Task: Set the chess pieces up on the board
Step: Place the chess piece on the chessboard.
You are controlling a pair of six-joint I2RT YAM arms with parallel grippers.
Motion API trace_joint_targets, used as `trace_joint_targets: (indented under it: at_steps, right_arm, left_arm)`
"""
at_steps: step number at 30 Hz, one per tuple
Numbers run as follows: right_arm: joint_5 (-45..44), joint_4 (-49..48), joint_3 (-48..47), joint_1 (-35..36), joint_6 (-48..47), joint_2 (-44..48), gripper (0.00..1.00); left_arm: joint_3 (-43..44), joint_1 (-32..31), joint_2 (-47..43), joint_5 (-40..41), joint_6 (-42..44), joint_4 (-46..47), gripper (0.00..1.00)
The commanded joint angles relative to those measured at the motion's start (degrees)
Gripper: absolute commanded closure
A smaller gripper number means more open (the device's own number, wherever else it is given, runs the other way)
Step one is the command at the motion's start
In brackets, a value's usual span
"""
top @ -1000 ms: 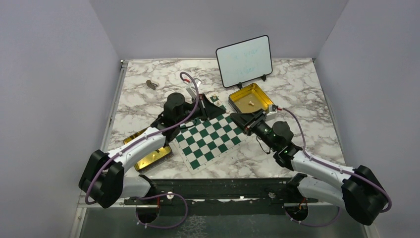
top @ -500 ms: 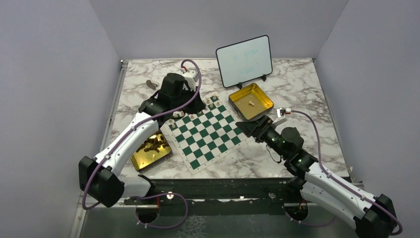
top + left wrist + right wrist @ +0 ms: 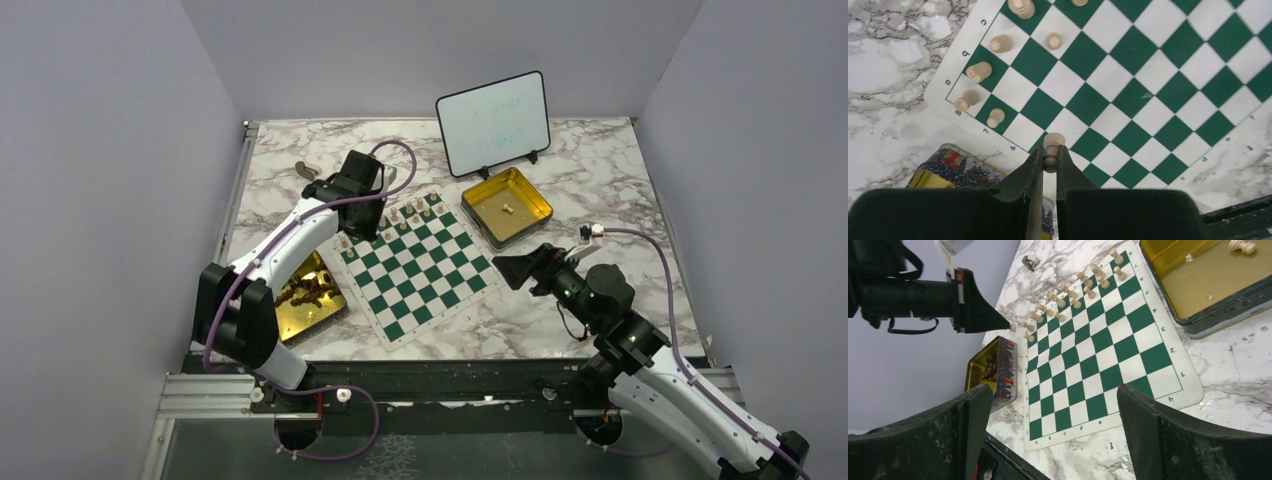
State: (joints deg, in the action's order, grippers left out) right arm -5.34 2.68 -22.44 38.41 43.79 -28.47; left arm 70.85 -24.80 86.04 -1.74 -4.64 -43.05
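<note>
The green and white board [image 3: 425, 275] lies in the middle of the table. Several pale beige chess pieces [image 3: 400, 215] stand in two rows along its far-left edge. My left gripper [image 3: 1049, 150] is shut on a beige pawn [image 3: 1053, 141], held above the board's left rim near the corner pieces [image 3: 979, 71]. My right gripper [image 3: 512, 268] hovers open beside the board's right edge, with nothing between its fingers [image 3: 973, 415]. One beige piece [image 3: 508, 209] lies in the right gold tin [image 3: 530, 195].
A gold tin [image 3: 300, 310] left of the board holds dark brown pieces [image 3: 305, 292]. One grey-brown object [image 3: 305, 170] lies on the marble at the far left. A small framed whiteboard [image 3: 493, 122] stands at the back.
My right gripper has opened wide and drawn back off the board's right edge toward the near right. My left arm has lowered and shifted to the left, still shut on the pawn.
</note>
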Motion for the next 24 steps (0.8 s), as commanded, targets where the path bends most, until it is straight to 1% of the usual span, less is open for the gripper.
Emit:
trace_joint_targets:
  at_steps: [1,5,12,18,24]
  right_arm:
    - [-3.5,5.4,-3.4,-0.1,-5.1,2.0,0.00]
    - [-4.0,7.0,-4.2,-0.1,-5.9,3.5,0.00]
    - [-4.9,8.1,-4.0,-0.1,-6.6,4.6,0.00]
    - [-5.3,8.0,-4.2,0.0,-7.3,4.3,0.00]
    - [-5.7,7.4,-3.8,0.0,-7.0,3.9,0.00]
  left_arm:
    - [2.6,2.5,4.4,4.5,4.2,-2.4,1.00]
    - [4.5,4.0,8.4,4.9,6.2,-2.8,1.00]
    - [5.2,5.5,12.7,5.9,6.3,-1.6,1.00]
    - [3.5,5.8,14.2,4.2,6.3,1.2,1.00]
    - [3.5,6.1,15.7,4.1,6.4,2.2,1.00]
